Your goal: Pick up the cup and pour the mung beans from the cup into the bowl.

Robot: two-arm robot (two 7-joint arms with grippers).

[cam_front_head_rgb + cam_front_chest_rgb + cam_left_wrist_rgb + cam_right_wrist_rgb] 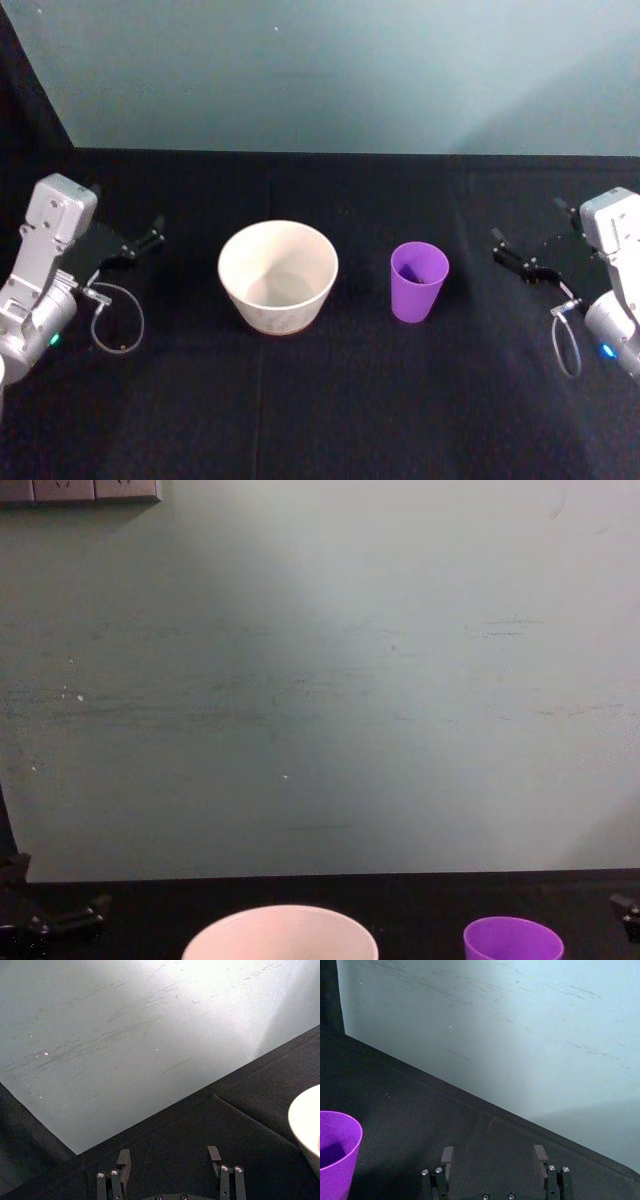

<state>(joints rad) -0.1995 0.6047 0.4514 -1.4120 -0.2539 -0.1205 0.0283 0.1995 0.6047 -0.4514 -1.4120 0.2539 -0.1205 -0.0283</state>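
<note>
The purple cup stands upright on the black table, right of centre. Its inside is dark, and I cannot make out the mung beans. The cream bowl stands just left of centre, a short gap from the cup, and its inside looks bare. My right gripper hovers open to the right of the cup, apart from it. In the right wrist view the open gripper holds nothing, with the cup off to one side. My left gripper is open to the left of the bowl, its fingers spread with nothing between them.
A pale teal wall rises directly behind the table's far edge. Black cloth covers the table, with bare room in front of the bowl and cup. A loose cable loop hangs by the left wrist, and another cable loop hangs by the right.
</note>
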